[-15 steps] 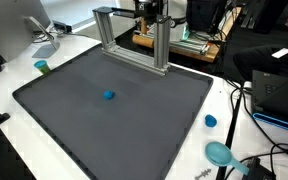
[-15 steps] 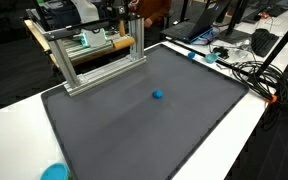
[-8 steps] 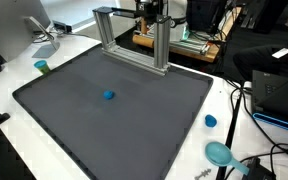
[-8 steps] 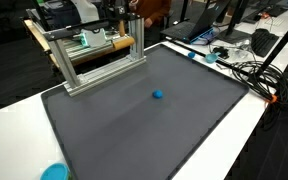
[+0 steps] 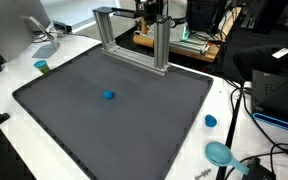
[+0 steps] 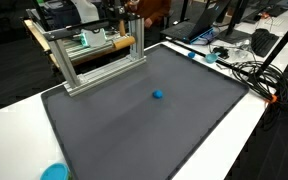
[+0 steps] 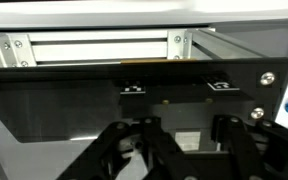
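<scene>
Tool: jaws half open, something held, hovering just beside aluminium frame at mat's far edge. We judge forward drift would strike its crossbar.

I count one table with one dark mat on it. There is one metal frame, and one pincer shows in the wrist view. One small blue piece lies on the mat. Off the mat there are three more bluish things: one green-blue cup, one blue cap and one teal dish.
</scene>
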Controlling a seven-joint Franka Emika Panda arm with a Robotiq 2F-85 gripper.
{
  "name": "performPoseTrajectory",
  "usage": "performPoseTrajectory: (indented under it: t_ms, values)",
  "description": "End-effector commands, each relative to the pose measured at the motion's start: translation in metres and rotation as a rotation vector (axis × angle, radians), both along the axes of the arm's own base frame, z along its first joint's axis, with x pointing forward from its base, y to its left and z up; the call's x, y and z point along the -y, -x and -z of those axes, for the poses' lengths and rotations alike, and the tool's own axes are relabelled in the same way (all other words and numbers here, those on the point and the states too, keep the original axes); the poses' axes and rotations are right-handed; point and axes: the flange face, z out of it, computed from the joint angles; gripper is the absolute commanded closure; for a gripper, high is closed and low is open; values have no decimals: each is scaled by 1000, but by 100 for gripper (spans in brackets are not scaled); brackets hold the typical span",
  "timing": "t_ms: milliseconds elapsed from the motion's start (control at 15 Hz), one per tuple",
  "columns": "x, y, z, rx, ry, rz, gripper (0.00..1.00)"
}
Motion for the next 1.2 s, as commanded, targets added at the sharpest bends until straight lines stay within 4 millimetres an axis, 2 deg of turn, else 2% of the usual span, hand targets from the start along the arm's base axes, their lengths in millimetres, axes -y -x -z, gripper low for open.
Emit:
performPoseTrajectory:
  t_ms: [0, 267, 667, 800, 1000, 1067, 1133]
  values:
    - [-13, 1, -6, 39, -25, -25, 77]
    - [-29, -16, -18, 137, 13, -26, 77]
    - [-64, -83, -39, 175, 108, 5, 77]
    - [-62, -114, -51, 150, 139, 83, 77]
    - [-37, -153, -62, 82, 120, 250, 77]
    - [-51, -120, -51, 125, 121, 166, 77]
    - [-45, -130, -51, 112, 117, 180, 52]
